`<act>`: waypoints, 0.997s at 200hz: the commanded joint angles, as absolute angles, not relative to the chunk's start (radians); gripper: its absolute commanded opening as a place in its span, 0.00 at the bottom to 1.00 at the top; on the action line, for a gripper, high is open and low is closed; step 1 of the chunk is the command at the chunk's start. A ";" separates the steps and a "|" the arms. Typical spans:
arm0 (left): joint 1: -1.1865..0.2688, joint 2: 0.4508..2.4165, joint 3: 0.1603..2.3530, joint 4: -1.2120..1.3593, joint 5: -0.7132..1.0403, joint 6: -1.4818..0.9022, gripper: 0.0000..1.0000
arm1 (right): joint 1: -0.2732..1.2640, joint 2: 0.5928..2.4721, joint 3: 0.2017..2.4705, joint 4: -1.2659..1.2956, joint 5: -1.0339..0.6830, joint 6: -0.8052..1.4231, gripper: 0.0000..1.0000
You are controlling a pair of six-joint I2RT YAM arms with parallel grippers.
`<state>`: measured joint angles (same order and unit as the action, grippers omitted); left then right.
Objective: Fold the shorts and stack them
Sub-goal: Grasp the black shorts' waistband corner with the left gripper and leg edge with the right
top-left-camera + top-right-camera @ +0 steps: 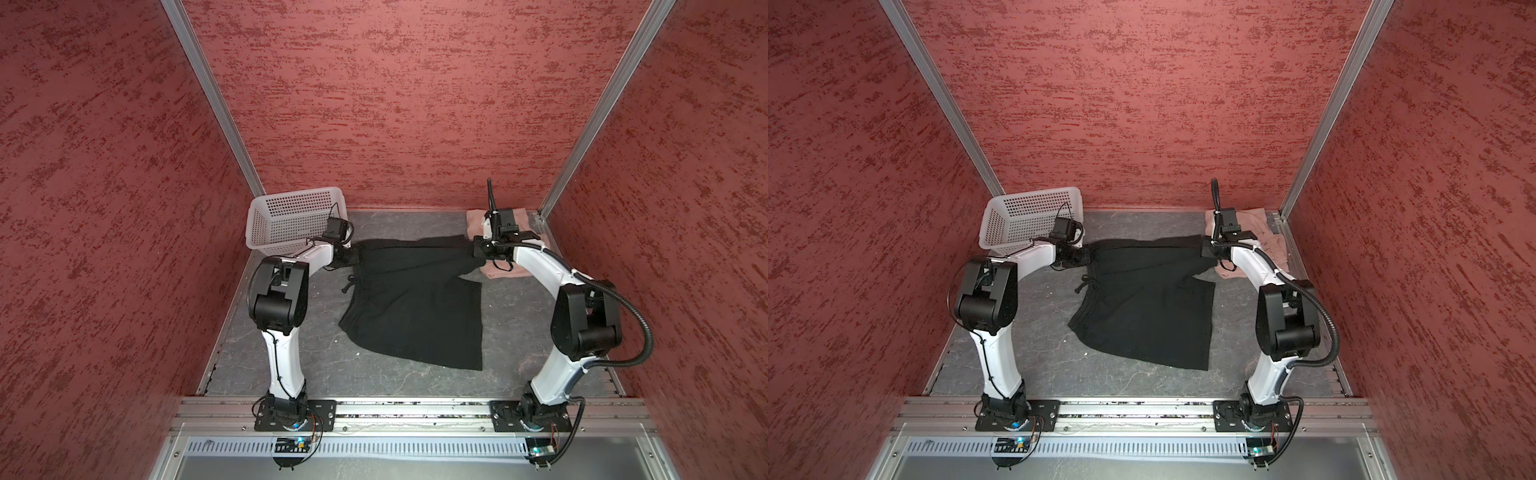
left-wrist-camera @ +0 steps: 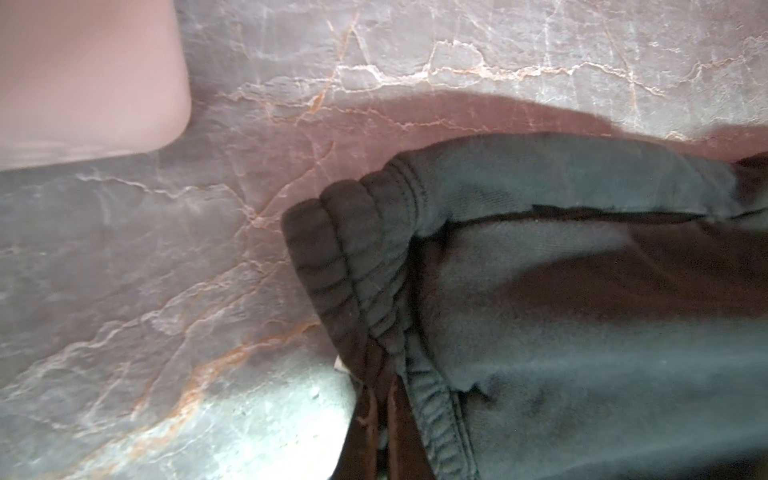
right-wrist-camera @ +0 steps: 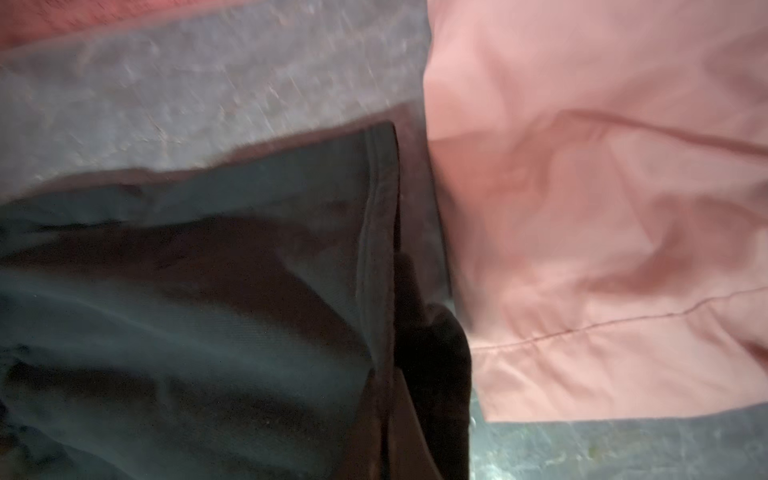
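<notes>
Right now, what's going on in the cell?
Both arms are working on the black shorts, which lie spread out and not yet folded on the table. The left gripper is shut on the far waistband corner. The right gripper is shut on the far leg hem, so that edge is stretched between them. The pink shorts sit, apparently folded, in the far right corner beside the right gripper. The white basket stands at the far left.

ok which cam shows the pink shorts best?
Right wrist: the thin dusty pink cloth shorts fill half the frame, stitched seam visible. In both top views the right arm hides much of them. Left wrist shows none.
</notes>
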<state>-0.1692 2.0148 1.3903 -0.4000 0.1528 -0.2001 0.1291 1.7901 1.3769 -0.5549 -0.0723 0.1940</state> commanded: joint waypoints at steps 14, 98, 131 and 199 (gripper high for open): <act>-0.163 2.013 1.424 -0.405 0.129 -0.182 0.00 | 0.124 1.846 1.396 -0.463 -0.145 0.177 0.50; -0.164 2.000 1.402 -0.399 0.158 -0.188 0.00 | 0.120 1.681 1.231 -0.425 -0.082 0.232 0.70; -0.166 2.002 1.391 -0.403 0.166 -0.191 0.00 | 0.121 1.574 1.006 -0.416 -0.103 0.274 0.71; -0.163 1.982 1.375 -0.404 0.169 -0.187 0.00 | 0.119 1.718 0.994 -0.189 -0.134 0.255 0.68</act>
